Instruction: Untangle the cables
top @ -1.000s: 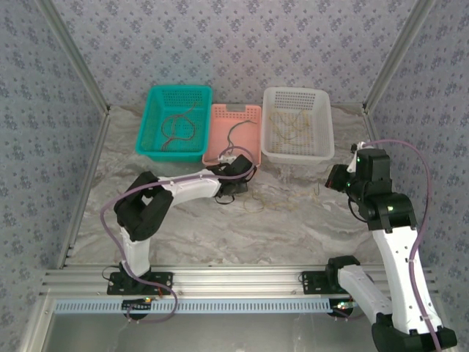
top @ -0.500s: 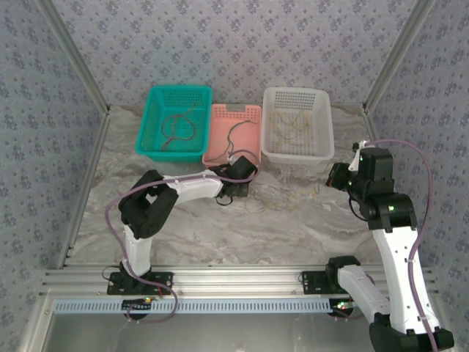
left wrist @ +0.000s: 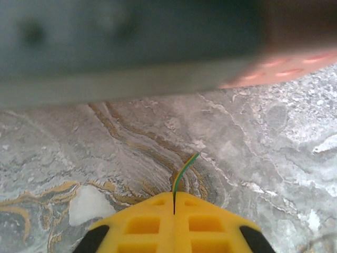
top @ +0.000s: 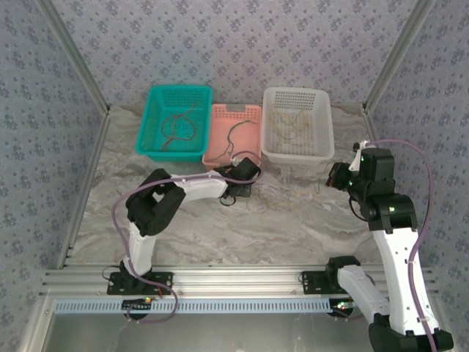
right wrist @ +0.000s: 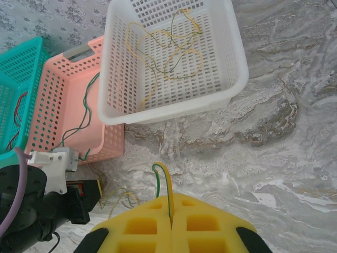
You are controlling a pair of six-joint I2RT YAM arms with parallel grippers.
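A thin green-and-yellow cable (left wrist: 185,169) sticks out from between the yellow fingers of my left gripper (left wrist: 174,196), which is shut on it low over the marble table, just in front of the pink basket (top: 236,110). My right gripper (right wrist: 171,213) is shut on a loop of green-and-yellow cable (right wrist: 164,179). In the top view the left gripper (top: 236,194) and the right gripper (top: 331,177) stand apart, with faint thin wires (top: 282,195) lying on the table between them. A few loose yellow-green wires (right wrist: 118,197) curl beside the left gripper's black body.
Three baskets stand along the back: a teal basket (top: 179,89) with red and dark wires, the pink one with a green wire (top: 238,132), and a white basket (top: 297,92) with yellow wires. The white basket's rim (right wrist: 174,108) is close ahead of my right gripper.
My left gripper has slid slightly right along the front of the pink basket and closed on the green-and-yellow cable. The right arm has stayed where it was.
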